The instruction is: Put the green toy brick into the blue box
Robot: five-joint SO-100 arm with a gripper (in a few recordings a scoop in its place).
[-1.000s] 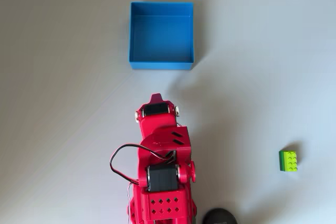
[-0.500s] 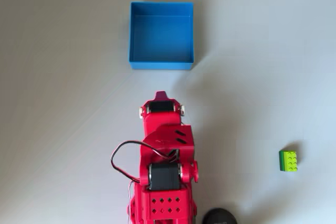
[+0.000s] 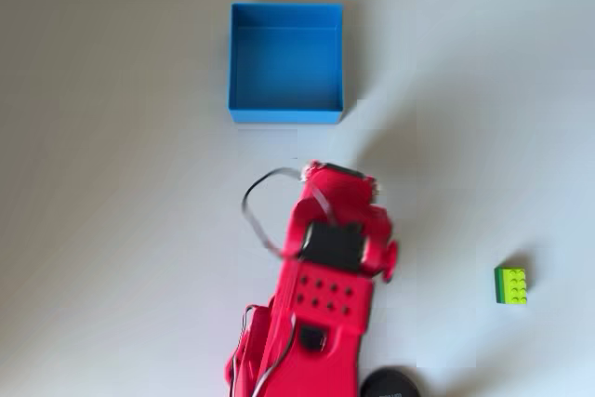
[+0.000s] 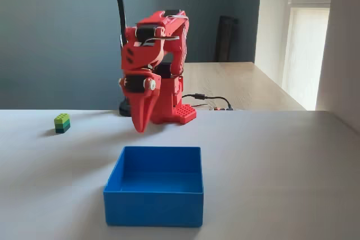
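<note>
Blue box (image 3: 285, 62) sits empty toward the tabletop's far edge in the overhead view; my red end effector (image 4: 139, 121) hangs mid-table, pinched closed, carrying nothing. Green toy brick (image 3: 511, 285) lies untouched near the right edge, so I judge I'm reaching: next, swing right, open, descend.

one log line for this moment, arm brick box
arm: raised, gripper shut, holding nothing | green toy brick: on table, untouched | blue box: holds nothing | stage: pre-grasp
</note>
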